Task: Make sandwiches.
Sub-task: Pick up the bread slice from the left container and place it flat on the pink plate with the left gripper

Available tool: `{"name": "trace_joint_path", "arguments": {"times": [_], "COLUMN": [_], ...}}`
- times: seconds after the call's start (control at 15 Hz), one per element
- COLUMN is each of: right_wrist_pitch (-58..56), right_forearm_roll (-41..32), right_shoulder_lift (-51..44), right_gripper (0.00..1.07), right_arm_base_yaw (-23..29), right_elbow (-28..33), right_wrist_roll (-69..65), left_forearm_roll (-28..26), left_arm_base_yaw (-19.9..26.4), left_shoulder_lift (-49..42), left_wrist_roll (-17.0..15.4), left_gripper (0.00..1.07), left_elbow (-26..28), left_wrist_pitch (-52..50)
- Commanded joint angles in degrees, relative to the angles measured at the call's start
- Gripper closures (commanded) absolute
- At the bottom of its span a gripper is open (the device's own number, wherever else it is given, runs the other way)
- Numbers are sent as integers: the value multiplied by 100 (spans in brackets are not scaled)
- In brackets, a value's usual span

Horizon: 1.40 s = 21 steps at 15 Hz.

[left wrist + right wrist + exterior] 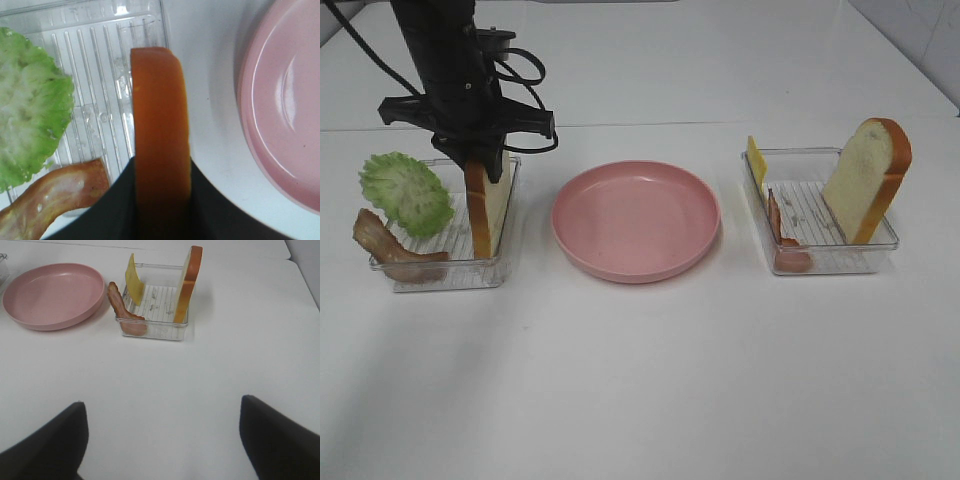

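Left wrist view: the left gripper [162, 210] is seen clamped on the crust of a bread slice [159, 110], held upright in the left tray [105, 55] (lettuce [30, 110] and bacon [50, 195] beside it). The fingers of the right gripper [160, 435] are held apart over the table [165, 375].

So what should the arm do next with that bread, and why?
Probably lift the bread straight up out of its tray: the left gripper looks closed on its crust, and the plate beside it is empty.
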<state>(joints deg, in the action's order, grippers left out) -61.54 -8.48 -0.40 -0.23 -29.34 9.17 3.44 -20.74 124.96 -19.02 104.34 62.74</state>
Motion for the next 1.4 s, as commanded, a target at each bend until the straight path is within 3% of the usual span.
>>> {"name": "trace_joint_path", "arguments": {"times": [0.07, 0.2, 0.33, 0.53, 0.6, 0.73, 1.07, 1.2, 1.27, 1.4], "right_wrist_pitch": [46, 46, 46, 46, 46, 46, 46, 46, 46, 46], "right_forearm_roll": [23, 23, 23, 23, 23, 23, 23, 23, 23, 23], "right_shoulder_lift": [-74, -74, -74, -74, -74, -74, -74, -74, -74, -74], "right_gripper": [29, 29, 29, 29, 29, 29, 29, 29, 29, 29], "right_arm_base_yaw": [-40, -40, -40, -40, -40, -40, -40, -40, -40, -40], "right_elbow": [29, 29, 29, 29, 29, 29, 29, 29, 29, 29], "right_wrist_roll": [11, 11, 11, 11, 11, 11, 11, 11, 11, 11], "left_forearm_roll": [-11, -69, -544, -2068, -2252, -3203, -4486, -5197, -6005, -6686], "left_arm_base_yaw": [-23, -23, 63, 476, 527, 676, 676, 676, 676, 653], "left_shoulder_lift": [-327, -670, -1014, -1112, -1083, -911, -166, 269, 659, 968], "left_wrist_roll": [-40, 11, 321, 1129, 1255, 1874, 2257, 2601, 3105, 3512], "left_gripper": [107, 107, 107, 107, 107, 107, 107, 107, 107, 107], "left_elbow": [29, 29, 29, 11, 11, 11, 11, 11, 11, 11], "left_wrist_pitch": [378, 653, 693, 361, 275, -269, -693, -791, -779, -785]}}
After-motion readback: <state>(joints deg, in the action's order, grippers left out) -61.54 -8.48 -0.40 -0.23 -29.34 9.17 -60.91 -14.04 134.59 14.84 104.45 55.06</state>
